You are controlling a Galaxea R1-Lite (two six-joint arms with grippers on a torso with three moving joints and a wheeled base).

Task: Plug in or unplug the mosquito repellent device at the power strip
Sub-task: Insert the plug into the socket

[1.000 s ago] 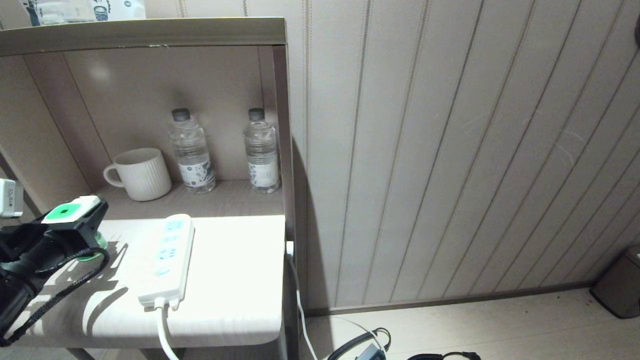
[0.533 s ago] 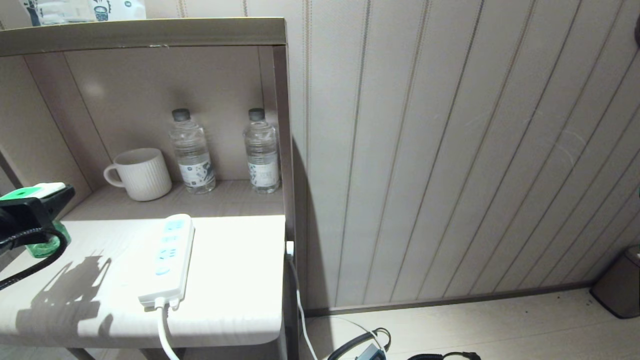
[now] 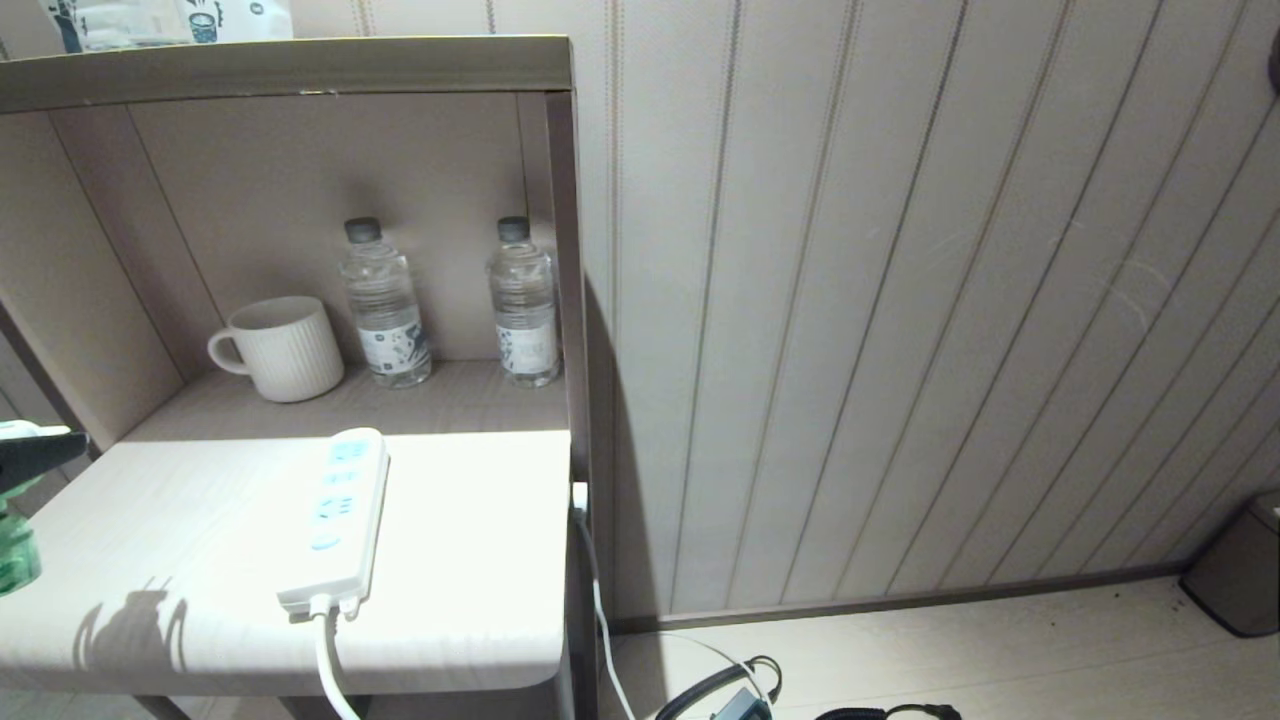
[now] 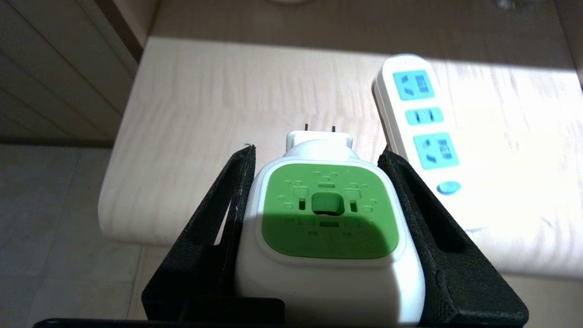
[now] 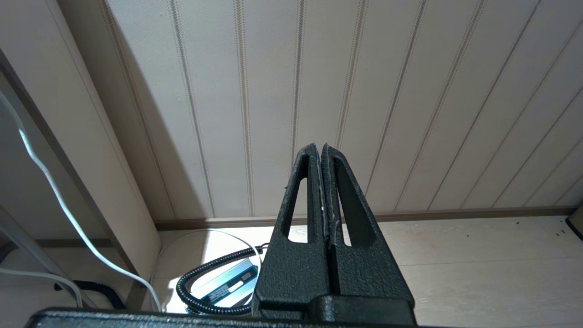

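The mosquito repellent device (image 4: 328, 218), white with a green square face, sits between the black fingers of my left gripper (image 4: 317, 150), which is shut on its sides. Its two plug prongs (image 4: 320, 127) stick out free past the fingertips, over the table's near-left part. In the head view only a fingertip (image 3: 45, 447) and the green bottle (image 3: 15, 565) show at the far left edge. The power strip (image 3: 335, 515) lies flat on the table with nothing plugged into its pale blue sockets (image 4: 423, 123). My right gripper (image 5: 320, 148) is shut and empty, parked low, facing the wall and floor.
A ribbed mug (image 3: 283, 347) and two water bottles (image 3: 383, 305) (image 3: 522, 300) stand at the back of the shelf. The strip's white cable (image 3: 330, 660) hangs over the table's front edge (image 3: 470, 660). A coiled black cable (image 5: 205, 273) lies on the floor; a bin (image 3: 1240, 575) stands far right.
My left gripper has carried the device leftward, away from the strip and toward the table's left edge, until it is almost out of the head view. The right arm has not moved.
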